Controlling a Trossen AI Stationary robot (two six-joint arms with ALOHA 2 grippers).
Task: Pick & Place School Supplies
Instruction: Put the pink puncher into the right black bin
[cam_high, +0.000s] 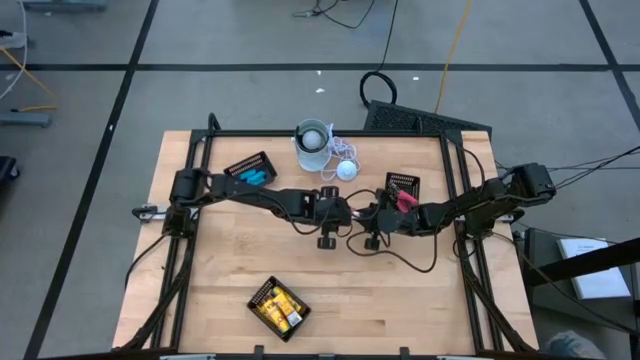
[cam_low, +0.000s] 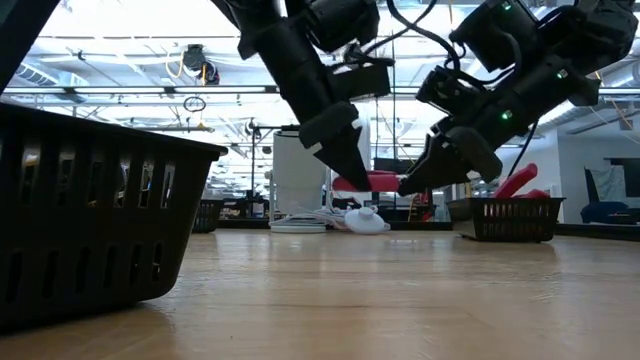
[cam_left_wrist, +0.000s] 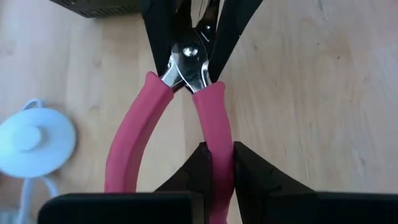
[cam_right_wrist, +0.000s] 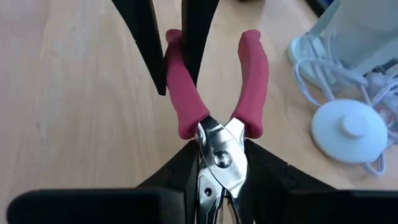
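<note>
Seen from above, the left gripper (cam_high: 345, 212) and right gripper (cam_high: 372, 214) meet over mid-table, sharing a red-handled metal scissor-like tool (cam_high: 358, 213). At table height, that tool (cam_low: 375, 181) hangs clear of the wooden table (cam_low: 400, 300). The left wrist view shows narrow jaws pinching one red handle (cam_left_wrist: 214, 134). The right wrist view shows jaws clamped on the tool's steel head (cam_right_wrist: 219, 155).

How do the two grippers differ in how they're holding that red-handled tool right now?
The left gripper clamps one red handle of the red-handled tool; the right gripper closes on its metal head. The left comes from the blue-stick tray's side, the right from the red-tool tray's. Both hold it above the table.
</note>
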